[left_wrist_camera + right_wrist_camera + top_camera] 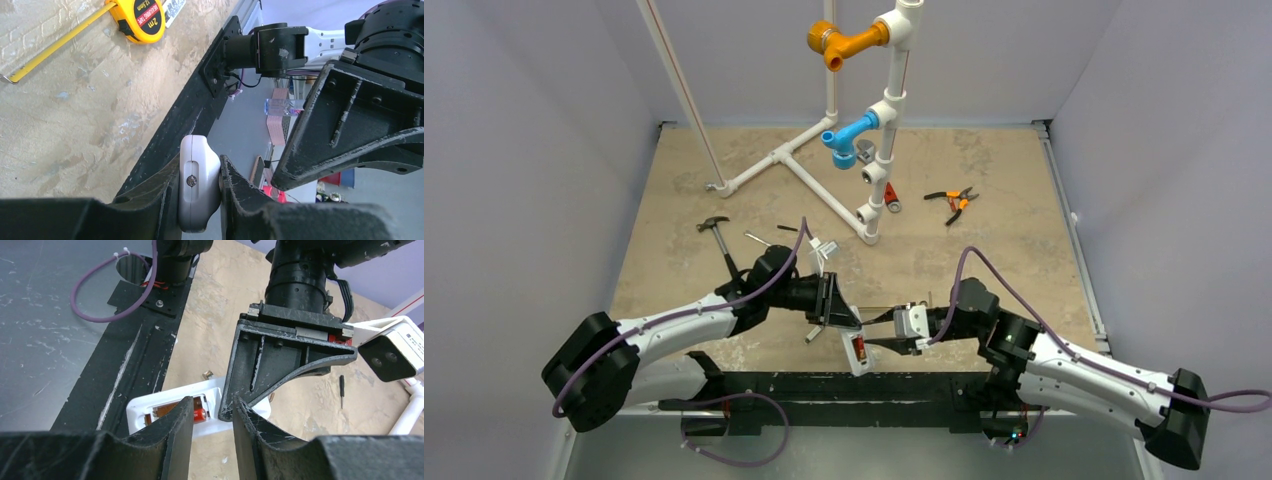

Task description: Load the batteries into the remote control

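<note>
Left jaws — remote control (pixel 198 200) between

Legible markings: "2m" is printed on the dark face label of the yellow tape measure (pixel 139 18), with "12.5mm" set beside it. The print on the adjacent white sticker (pixel 173 8) cannot be read.

Walls: we're seeing pale grey panels (pixel 524 150) left, back, right.
Table: we've got a mottled tan tabletop (pixel 1004 260).
Near edge: black rail (pixel 824 388), then scuffed grey metal sheet (pixel 874 457).
Light: soft and even for us, shadows faint.
</note>
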`<state>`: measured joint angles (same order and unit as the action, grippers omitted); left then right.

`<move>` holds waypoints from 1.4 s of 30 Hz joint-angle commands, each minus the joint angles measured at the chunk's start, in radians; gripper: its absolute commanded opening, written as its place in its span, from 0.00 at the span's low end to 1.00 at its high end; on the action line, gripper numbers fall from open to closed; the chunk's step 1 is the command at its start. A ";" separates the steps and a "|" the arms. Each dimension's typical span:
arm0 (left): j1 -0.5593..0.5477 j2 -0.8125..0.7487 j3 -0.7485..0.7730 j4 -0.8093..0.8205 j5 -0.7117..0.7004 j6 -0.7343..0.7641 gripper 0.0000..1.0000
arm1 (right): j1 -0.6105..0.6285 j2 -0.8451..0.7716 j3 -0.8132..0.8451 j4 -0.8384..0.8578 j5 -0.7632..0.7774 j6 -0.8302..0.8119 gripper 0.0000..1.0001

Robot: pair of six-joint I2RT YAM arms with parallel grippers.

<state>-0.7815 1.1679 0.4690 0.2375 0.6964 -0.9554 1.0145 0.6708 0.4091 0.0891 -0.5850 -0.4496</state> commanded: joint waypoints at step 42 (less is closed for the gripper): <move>0.057 0.026 0.033 0.019 0.169 -0.023 0.00 | 0.243 -0.010 -0.036 0.040 0.402 -0.034 0.48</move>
<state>-0.7284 1.2125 0.4782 0.2634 0.8398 -1.0019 1.2522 0.6739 0.3508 0.1444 -0.2115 -0.4408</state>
